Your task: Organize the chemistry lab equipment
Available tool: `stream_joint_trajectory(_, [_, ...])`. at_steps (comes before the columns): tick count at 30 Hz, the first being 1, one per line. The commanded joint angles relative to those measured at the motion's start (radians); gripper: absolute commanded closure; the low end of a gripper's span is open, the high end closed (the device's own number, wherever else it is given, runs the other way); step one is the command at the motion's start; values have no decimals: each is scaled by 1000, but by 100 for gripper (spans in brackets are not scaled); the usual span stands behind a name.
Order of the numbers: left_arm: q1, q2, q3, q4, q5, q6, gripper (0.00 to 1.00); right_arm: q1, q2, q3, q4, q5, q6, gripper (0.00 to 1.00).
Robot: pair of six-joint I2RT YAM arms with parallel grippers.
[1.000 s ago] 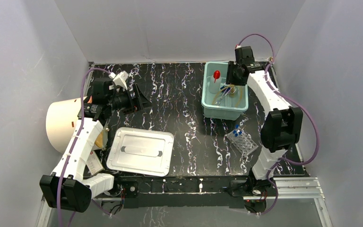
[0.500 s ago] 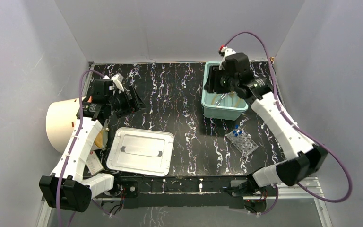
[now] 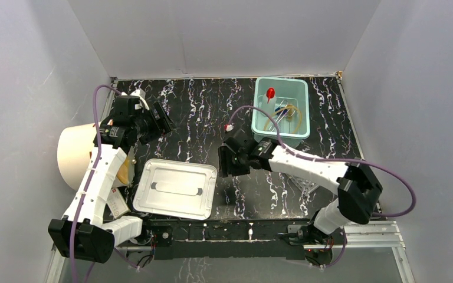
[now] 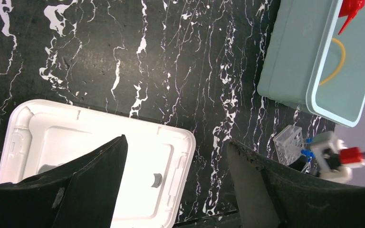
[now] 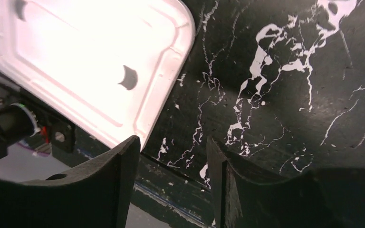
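Starting at the near edge: white lid [image 3: 176,188] flat on the table [image 3: 212,106], probably parked there to keep the bin open for loading. Just off its right corner, right pincer [image 5: 171,142], low over bare table, jaws apart, nothing between them. Guessing lined up for the lid's edge, or maybe only passing through, can't say.

A bit further right, rack [image 4: 289,141], tucked mostly under the right forearm in the top view. Near that pincer but behind it, not in the jaws' path.

Further back on the left, left pincer [image 4: 177,142] up in the air, spread wide, empty, looking down across lid and table. Looks like waiting out of the way.

Far back right: bin [image 3: 278,141] with bottle [image 3: 270,93], tubing [image 3: 296,115] and blue-capped tubes [image 3: 279,110] inside, well apart from both pincers. Seems mostly sorted already. Rack not yet in, but lid likely next up. Maybe the thin tool in there too, too small to tell.
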State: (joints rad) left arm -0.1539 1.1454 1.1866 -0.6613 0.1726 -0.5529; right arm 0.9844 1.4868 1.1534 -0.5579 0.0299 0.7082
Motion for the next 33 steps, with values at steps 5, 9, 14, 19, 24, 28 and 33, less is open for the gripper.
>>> stream_joint_trajectory(5, [-3,-8,4,-21,-18,-23,25,20,115,-18,139,80,163,35])
stream_joint_trajectory(9, [-3,-9,-2,-19,-16,-23,24,38,235,61,106,91,161,38])
stream_joint_trajectory(14, [-3,-14,-17,-18,-10,-20,24,63,320,108,111,147,153,49])
stream_joint_trajectory(19, [-3,-20,-30,-12,-4,-24,24,72,401,178,48,193,147,58])
stream_joint_trajectory(24, [-3,-24,-33,-14,-8,-18,24,83,424,192,17,243,152,69])
stream_joint_trajectory(28, [-3,-23,-42,-13,1,-25,24,83,437,188,19,240,150,85])
stream_joint_trajectory(33, [-3,-15,-77,4,22,-48,24,83,413,190,15,282,143,100])
